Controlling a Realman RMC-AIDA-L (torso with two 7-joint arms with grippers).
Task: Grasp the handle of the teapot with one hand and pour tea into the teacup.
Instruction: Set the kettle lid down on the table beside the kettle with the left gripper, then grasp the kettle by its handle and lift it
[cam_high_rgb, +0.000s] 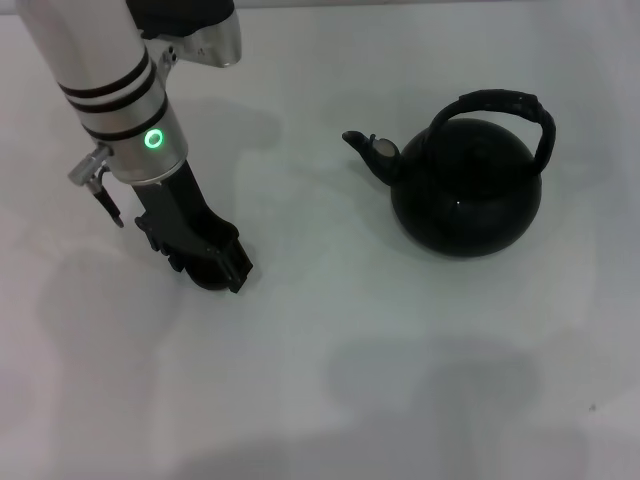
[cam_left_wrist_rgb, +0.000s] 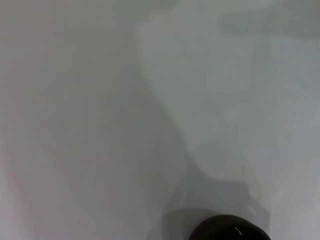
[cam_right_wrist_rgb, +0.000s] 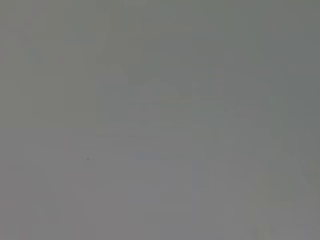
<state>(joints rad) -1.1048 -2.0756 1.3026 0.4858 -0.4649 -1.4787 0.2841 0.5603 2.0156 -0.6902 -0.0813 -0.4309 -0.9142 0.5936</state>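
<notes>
Even, diffuse overhead light on the white tabletop (cam_high_rgb: 320, 330); soft grey shadows spread beneath the left arm and along the near edge. A small highlight glints on the teapot (cam_high_rgb: 465, 195). Left wrist view is hazy; right wrist view is featureless grey.

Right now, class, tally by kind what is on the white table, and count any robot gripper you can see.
Teapots: 1, the teapot
Teacups: 1, the teacup, mostly hidden beneath the left gripper
Grippers in view: 1, the left gripper
Total: 3
</notes>
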